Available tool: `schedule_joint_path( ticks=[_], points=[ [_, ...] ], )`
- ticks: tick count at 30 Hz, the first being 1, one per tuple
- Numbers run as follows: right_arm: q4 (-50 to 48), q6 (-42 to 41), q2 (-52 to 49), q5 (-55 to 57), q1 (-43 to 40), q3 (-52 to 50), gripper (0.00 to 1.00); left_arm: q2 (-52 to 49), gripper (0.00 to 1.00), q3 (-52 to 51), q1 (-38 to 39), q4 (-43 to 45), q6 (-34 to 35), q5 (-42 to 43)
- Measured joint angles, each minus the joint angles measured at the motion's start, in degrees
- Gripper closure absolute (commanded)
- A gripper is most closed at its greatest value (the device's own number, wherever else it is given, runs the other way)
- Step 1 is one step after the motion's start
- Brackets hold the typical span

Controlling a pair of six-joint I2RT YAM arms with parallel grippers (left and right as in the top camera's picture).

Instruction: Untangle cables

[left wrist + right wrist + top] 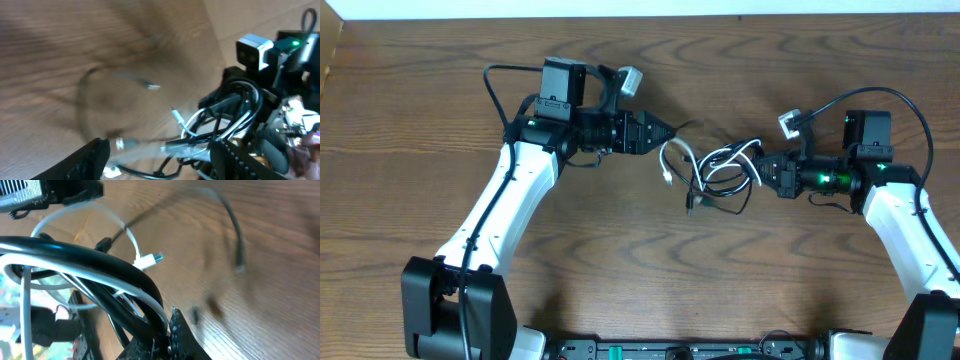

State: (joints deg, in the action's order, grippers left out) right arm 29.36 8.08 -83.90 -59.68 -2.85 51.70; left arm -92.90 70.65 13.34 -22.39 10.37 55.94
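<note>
Black and white cables (725, 158) tangled; right gripper (761, 172) clamps them.

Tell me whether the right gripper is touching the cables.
Touching. The right wrist view shows the black and white cables pressed against a finger of the right gripper; overhead, their loops meet its tip.

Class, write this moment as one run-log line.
left pincer open | right pincer shut on cables | cables tangled

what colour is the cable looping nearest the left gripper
The cable is white, clearest in the overhead view.
</note>
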Motion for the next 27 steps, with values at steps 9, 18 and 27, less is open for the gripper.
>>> schedule_joint_path(
  ticks=[9,18,27],
  points=[
    [0.4,1.5,0.0,-1.5,0.0,0.0,0.99,0.0,0.30,0.0,2.7,-0.3,-4.2,7.1],
    [1.8,1.7,0.0,-1.6,0.0,0.0,0.99,0.0,0.38,0.0,8.7,-5.7,-6.9,1.7],
    [2.1,1.7,0.0,-1.6,0.0,0.0,0.99,-0.9,0.38,0.0,8.8,-5.7,-7.4,-7.0]
  ],
)
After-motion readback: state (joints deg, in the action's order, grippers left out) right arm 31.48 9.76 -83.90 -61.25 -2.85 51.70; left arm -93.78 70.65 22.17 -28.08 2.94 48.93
